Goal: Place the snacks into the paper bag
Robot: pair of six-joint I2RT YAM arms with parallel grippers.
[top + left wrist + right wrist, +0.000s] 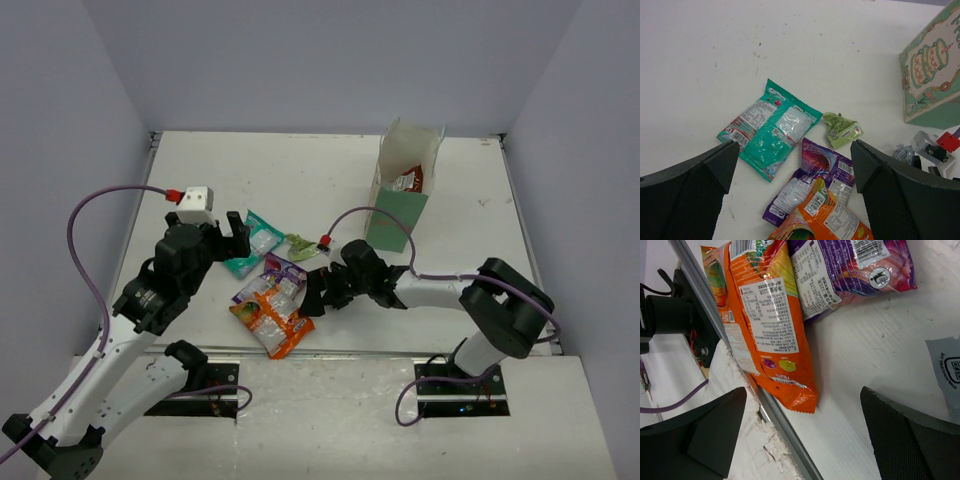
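The paper bag (398, 205) stands upright and open at the back right, with a red packet (405, 181) inside; its printed side shows in the left wrist view (930, 75). On the table lie a teal packet (252, 242) (772, 131), a small green one (300, 245) (841, 130), a purple one (274, 277) (812, 182) (850, 270) and an orange one (272, 320) (830, 217) (767, 320) overlapping it. A silver packet (901, 152) (946, 370) lies by the right gripper. My left gripper (232, 232) (794, 150) is open above the teal packet. My right gripper (318, 292) (804, 395) is open and empty, low beside the orange packet.
The orange packet's end lies at the table's metal front edge (785, 430), with a drop to the lower base board beyond it. Grey walls enclose the table on three sides. A purple cable (365, 212) loops from the right wrist near the bag.
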